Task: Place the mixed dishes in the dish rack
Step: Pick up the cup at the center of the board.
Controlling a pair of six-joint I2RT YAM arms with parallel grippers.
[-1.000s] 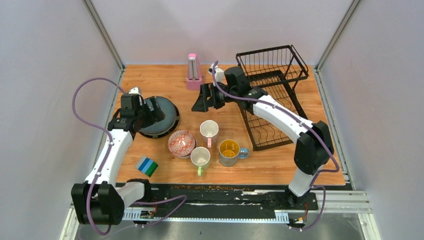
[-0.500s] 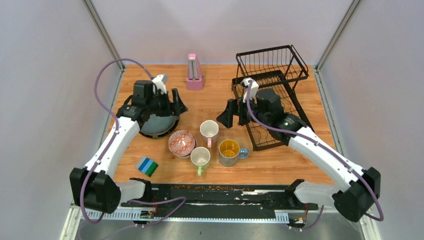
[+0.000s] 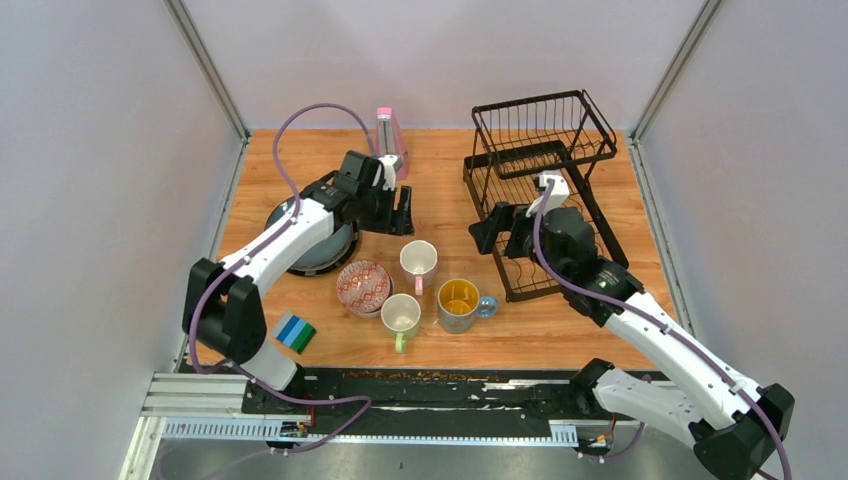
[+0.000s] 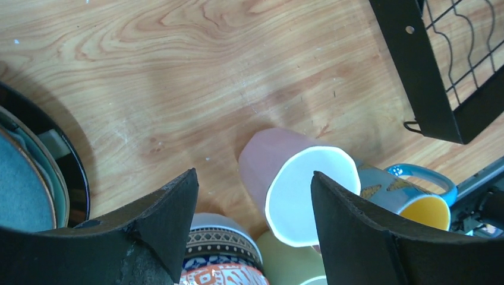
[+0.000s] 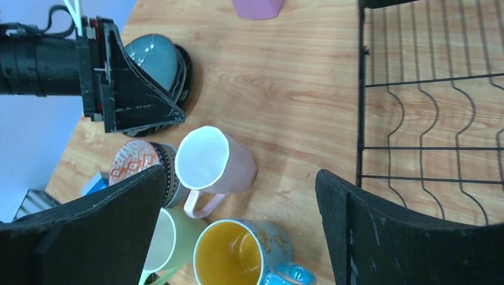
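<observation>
Dishes all stand on the worktop, and the dish rack (image 5: pixel 360 107), along the right edge up to the far right corner, shows nothing in it. Loading looks barely begun. Two blue-grey plates (image 5: pixel 156 56) lie stacked near the left edge. In the middle, toward the near edge, a red-patterned bowl (image 3: pixel 363 285), a pink mug (image 3: pixel 418 262), a pale green mug (image 3: pixel 401 316) and a grey mug (image 3: pixel 458 300) with a yellow inside cluster close together, some touching.

The left gripper (image 3: pixel 403 212) hangs over the worktop just on the far side of the pink mug. Its jaws stand well apart and hold nothing. In the left wrist view the mug's white mouth shows between the fingers, partly hidden by the right one. The right gripper (image 3: pixel 488 235) hovers by the rack's left rail, spread wide and likewise empty, looking down on the same mug.

The step in hand seems to be the approach to a first pick, most likely the pink mug by the left arm. The next move calls for lowering the fingers to straddle the mug's wall or rim. They must clear the bowl and the green mug standing close by. The two arms sit near each other, so they could collide over the mug.
</observation>
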